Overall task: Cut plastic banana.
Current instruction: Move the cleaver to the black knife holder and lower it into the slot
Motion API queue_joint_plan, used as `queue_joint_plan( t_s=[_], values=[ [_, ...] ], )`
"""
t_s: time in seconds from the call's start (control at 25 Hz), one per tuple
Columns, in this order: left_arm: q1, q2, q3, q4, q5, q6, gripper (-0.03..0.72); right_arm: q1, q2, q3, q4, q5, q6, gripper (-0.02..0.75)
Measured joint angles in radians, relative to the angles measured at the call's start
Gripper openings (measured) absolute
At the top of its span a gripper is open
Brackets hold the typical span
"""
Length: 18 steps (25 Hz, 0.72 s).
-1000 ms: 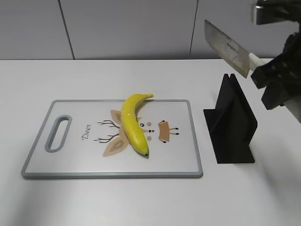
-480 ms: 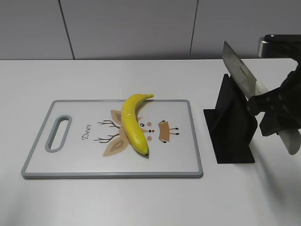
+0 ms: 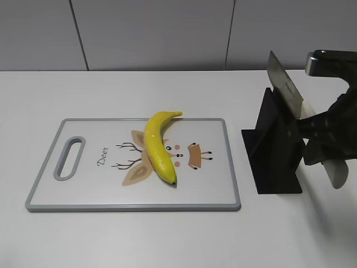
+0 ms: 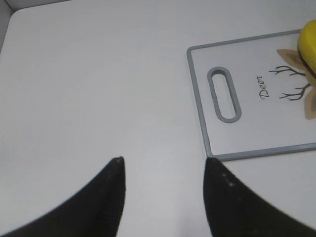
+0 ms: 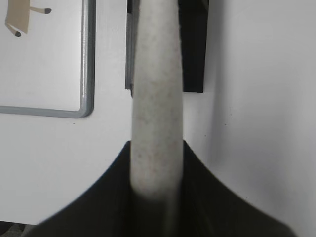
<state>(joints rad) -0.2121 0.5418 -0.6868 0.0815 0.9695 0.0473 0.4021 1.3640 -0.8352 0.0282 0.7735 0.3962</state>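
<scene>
The yellow plastic banana [image 3: 157, 146] lies whole on the white, grey-rimmed cutting board [image 3: 83, 192], stem end toward the back; its edge shows in the left wrist view [image 4: 308, 44]. My right gripper [image 3: 317, 139] is shut on the pale handle [image 5: 157, 113] of a knife. The knife blade [image 3: 283, 86] slants up and left over the black knife stand [image 3: 274, 148]. My left gripper [image 4: 163, 163] is open and empty above bare table, left of the board's handle slot [image 4: 224, 94]; it is out of the exterior view.
The black knife stand [image 5: 193, 44] stands right of the board, close under the blade. White table surrounds the board, with a grey wall behind. The board's corner [image 5: 84, 111] shows in the right wrist view.
My right gripper has come down with the knife, bringing the blade from high over the stand to just above its top. The banana and board have not moved.
</scene>
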Motion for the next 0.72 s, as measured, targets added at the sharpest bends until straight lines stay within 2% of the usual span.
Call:
queue_joint_plan(
  t_s=[0.32,0.72],
  values=[
    [0.000,-0.247,0.135,-0.037,0.012,-0.001,0.504,0.000,0.000,0.001,0.000,-0.011,0.001,0.179],
    [0.000,-0.452,0.162,-0.064,0.179,-0.001,0.504,0.000,0.000,0.001,0.000,-0.020,-0.001,0.179]
  ],
)
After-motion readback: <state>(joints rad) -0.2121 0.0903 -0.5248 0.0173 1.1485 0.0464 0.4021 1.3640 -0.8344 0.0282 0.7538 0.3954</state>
